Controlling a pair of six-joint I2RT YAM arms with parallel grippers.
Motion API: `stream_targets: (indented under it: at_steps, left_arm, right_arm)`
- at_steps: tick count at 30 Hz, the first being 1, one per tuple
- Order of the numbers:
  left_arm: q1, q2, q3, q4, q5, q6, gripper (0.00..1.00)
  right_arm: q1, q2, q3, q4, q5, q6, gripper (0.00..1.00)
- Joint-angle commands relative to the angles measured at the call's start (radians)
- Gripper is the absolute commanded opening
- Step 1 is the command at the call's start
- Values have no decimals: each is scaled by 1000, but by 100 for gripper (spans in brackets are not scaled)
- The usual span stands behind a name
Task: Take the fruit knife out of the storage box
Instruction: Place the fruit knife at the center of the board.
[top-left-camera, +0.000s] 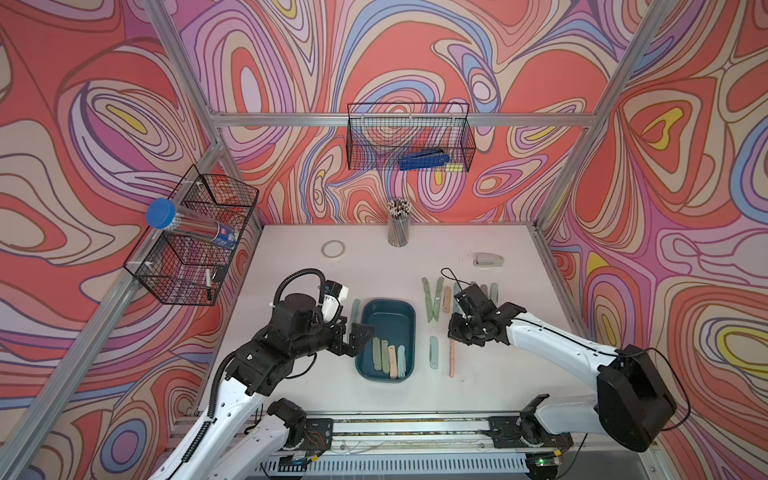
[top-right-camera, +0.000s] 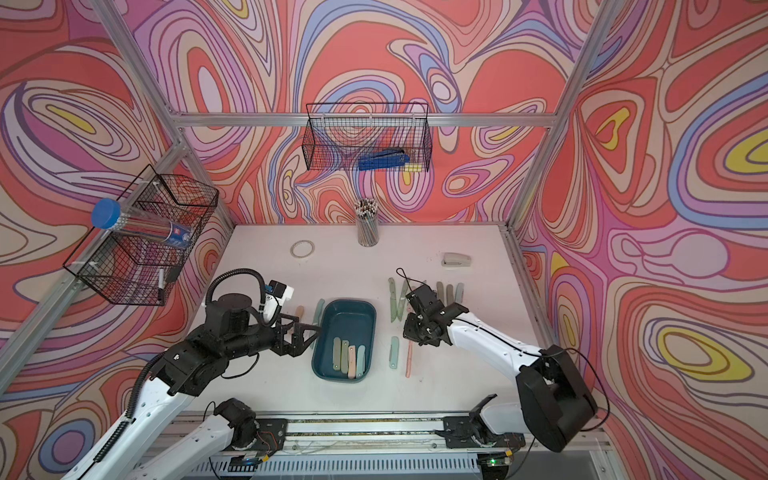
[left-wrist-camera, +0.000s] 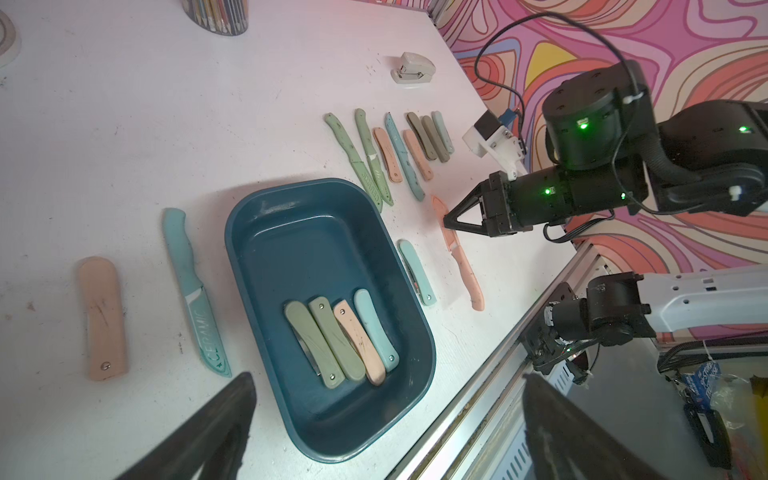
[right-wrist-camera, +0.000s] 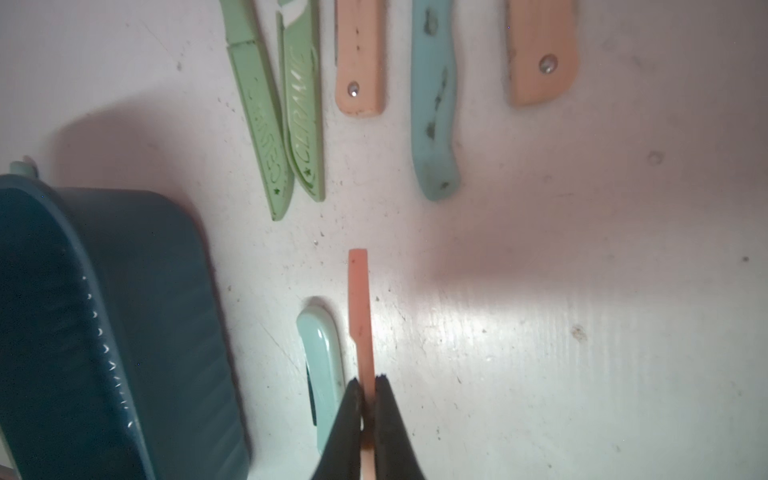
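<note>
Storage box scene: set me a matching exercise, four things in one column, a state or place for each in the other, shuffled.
Things:
1. left hand
2. right hand
3. storage box
4. stapler

States:
A. shut on the pink knife
B. holds four folded knives
C. open, nothing between its fingers
D. grey, lying on the white table

Pairs: 1-C, 2-A, 3-B, 4-D

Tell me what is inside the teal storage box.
Inside the storage box lie two olive green knives, a peach knife and a light blue knife, folded, side by side at one end. The rest of its floor is bare. Anything beneath them is hidden.
</note>
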Motion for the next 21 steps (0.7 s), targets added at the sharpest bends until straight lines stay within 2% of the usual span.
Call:
stream_targets:
  at_steps: [1,9,16,21]
  left_arm:
    - [-7,1,2,12,3,8,100]
    - [-6,0,3,5,-18,10,100]
    - [-7,1,4,2,-26,10,100]
    - [-7,3,6,-1,-34,10,100]
  right_arm:
    - [-12,53,0,22,-37,-43,9]
    - [-42,171,19,105,-73,-72,9]
    - [-51,217,24,174,-102,-86,9]
    - [-67,231,28,153,-93,-91,10]
